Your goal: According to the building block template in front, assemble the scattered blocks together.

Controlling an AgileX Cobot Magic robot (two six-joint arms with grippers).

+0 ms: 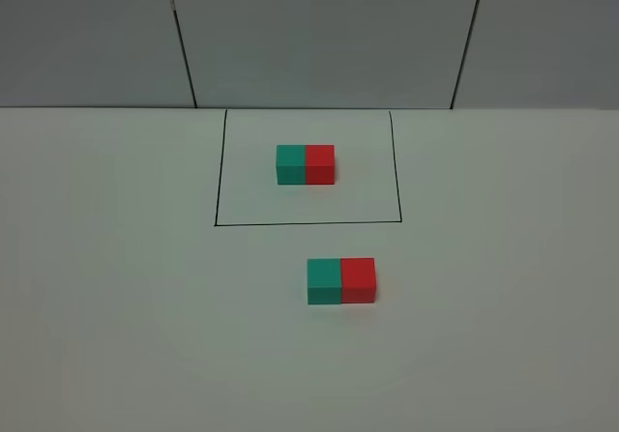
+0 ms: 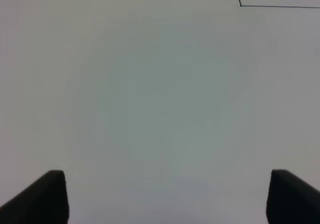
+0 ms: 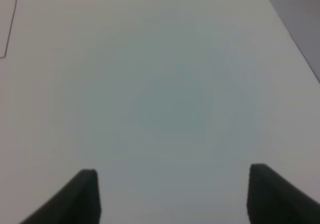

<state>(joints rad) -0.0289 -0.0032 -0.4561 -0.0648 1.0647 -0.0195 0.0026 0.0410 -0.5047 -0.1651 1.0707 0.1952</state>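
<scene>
Wrist views only: left claw (image 2: pixel 165 196) spread wide, holding nothing, bare white table (image 2: pixel 150 93) beneath, corner of the black outline (image 2: pixel 241 5) at upper right of frame. Right claw (image 3: pixel 172 194) likewise wide and unloaded. Neither claw visible from the high camera. High view only: green block (image 1: pixel 324 281) and red block (image 1: pixel 358 279) touching, below centre, outside the outline. Farther, inside it, upper centre: template pair (image 1: pixel 306 163), green left, red right.

No readable text, label, brand, number or sign is found in any view; only plain black drawn rectangle (image 1: pixel 308 224) is seen on white table (image 1: pixel 116 287).
</scene>
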